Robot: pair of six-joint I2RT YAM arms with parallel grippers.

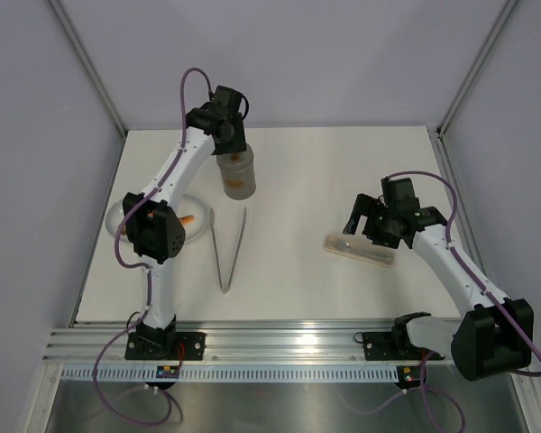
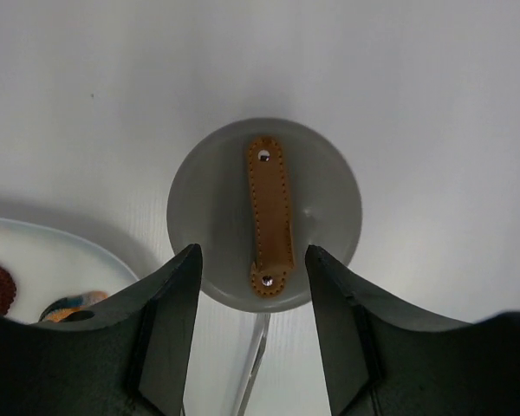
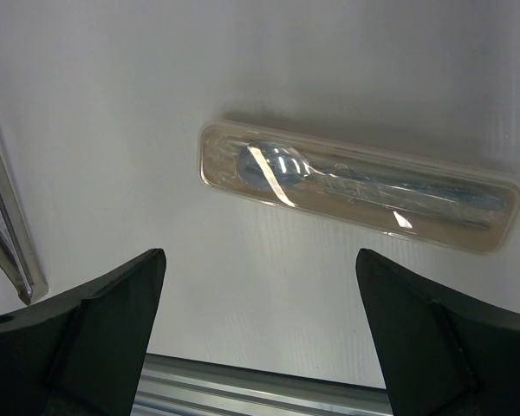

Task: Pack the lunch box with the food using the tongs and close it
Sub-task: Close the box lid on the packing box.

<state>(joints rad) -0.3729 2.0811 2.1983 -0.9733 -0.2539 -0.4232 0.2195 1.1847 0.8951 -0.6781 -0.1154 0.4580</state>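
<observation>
The lunch box [image 1: 238, 179], a grey canister, stands at the back of the table with its round lid [image 2: 321, 199] on top; the lid's tan strip handle [image 2: 269, 217] runs between my fingers. My left gripper [image 2: 253, 251] hangs open just above the lid and touches nothing; from above it [image 1: 227, 149] covers the canister's top. The tongs [image 1: 227, 251] lie flat in a narrow V in front of the canister, and one arm [image 2: 258, 355] shows under the lid. Orange food [image 1: 191, 219] lies on the white plate [image 1: 114, 219]. My right gripper [image 1: 361, 227] [image 3: 260, 256] is wide open and empty.
A tan packet in clear wrapping [image 1: 359, 251] [image 3: 355, 186], holding cutlery, lies under my right gripper. My left arm's elbow hides much of the plate [image 2: 35, 260]. The metal rail [image 1: 279, 338] runs along the near table edge, and the tongs' ends [image 3: 4, 234] lie left of the right gripper.
</observation>
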